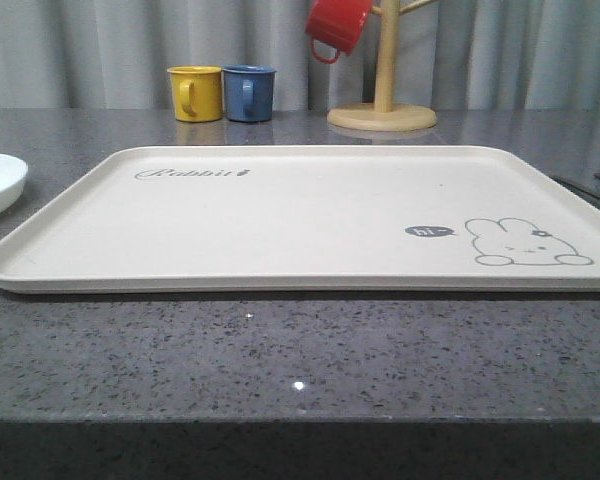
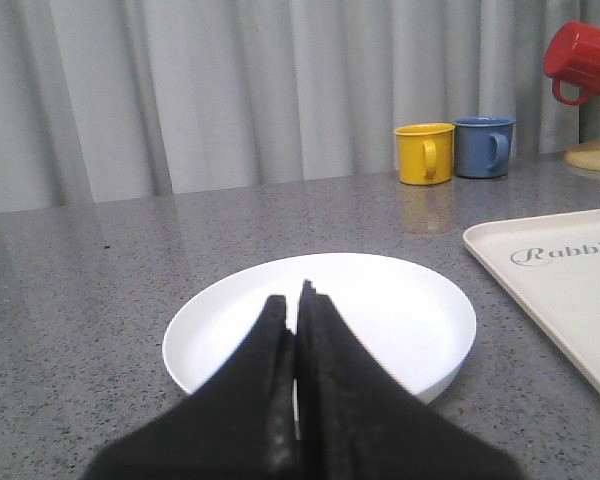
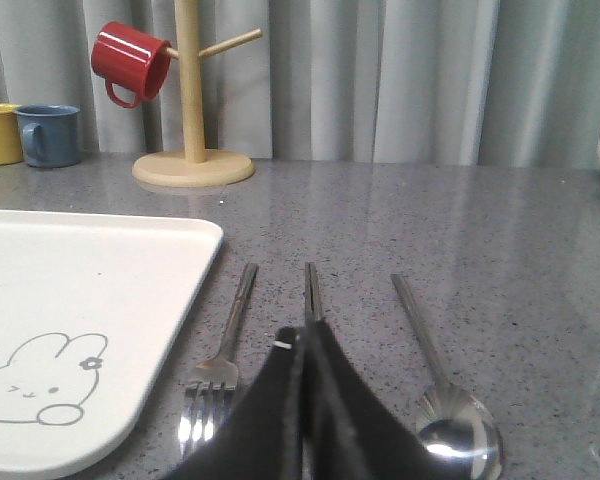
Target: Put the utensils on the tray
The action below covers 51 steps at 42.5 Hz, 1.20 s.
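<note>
I see the tray (image 1: 280,215) lying flat on the grey speckled desk (image 1: 300,350), bare of cutlery, with its "Rabbit" script toward my left and the grey rabbit drawing at its right near corner. The utensils are all off it, on the desk just beside its right edge: from my right wrist camera the fork (image 3: 220,365) lies nearest the tray, a single slim utensil next, and the spoon (image 3: 445,385) farthest out, all three roughly parallel with their handles pointing toward the curtain. My right gripper (image 3: 302,340) sits low over the near end of the middle utensil, jaws pressed together and holding nothing that I can make out. My left gripper (image 2: 295,305) has its jaws clenched too, empty, above the near part of a round white plate (image 2: 400,320) that sits on the desk just left of the tray. Along the back stand a yellow mug (image 1: 196,93) and a blue mug (image 1: 248,93) side by side, and a wooden mug tree (image 1: 384,85) with a red mug (image 1: 337,25) hanging from it.
</note>
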Each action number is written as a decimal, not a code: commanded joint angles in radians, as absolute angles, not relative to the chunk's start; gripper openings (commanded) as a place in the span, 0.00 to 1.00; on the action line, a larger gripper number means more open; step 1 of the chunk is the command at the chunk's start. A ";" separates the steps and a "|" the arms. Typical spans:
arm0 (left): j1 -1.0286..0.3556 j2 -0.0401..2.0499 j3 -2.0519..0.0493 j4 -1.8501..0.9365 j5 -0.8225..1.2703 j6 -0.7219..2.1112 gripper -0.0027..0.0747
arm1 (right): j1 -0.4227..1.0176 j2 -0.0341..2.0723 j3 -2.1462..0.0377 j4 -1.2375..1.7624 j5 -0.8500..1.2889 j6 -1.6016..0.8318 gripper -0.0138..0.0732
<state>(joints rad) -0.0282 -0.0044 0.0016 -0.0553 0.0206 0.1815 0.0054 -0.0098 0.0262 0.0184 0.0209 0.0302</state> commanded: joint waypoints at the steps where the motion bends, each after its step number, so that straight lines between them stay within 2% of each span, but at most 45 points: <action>1: -0.027 -0.023 0.022 -0.065 -0.059 0.173 0.01 | 0.000 -0.027 0.028 0.019 -0.063 0.028 0.08; 23: -0.027 -0.023 0.022 -0.065 -0.059 0.173 0.01 | 0.000 -0.027 0.028 0.019 -0.077 0.028 0.08; 32: -0.027 -0.023 -0.008 -0.065 -0.167 0.173 0.01 | 0.000 -0.027 -0.013 0.072 -0.064 0.028 0.08; 40: -0.027 -0.007 -0.213 -0.065 -0.062 0.173 0.01 | 0.000 -0.014 -0.207 0.065 0.058 0.028 0.08; 51: -0.027 0.189 -0.592 -0.068 0.270 0.173 0.01 | 0.000 0.172 -0.520 0.057 0.273 0.027 0.08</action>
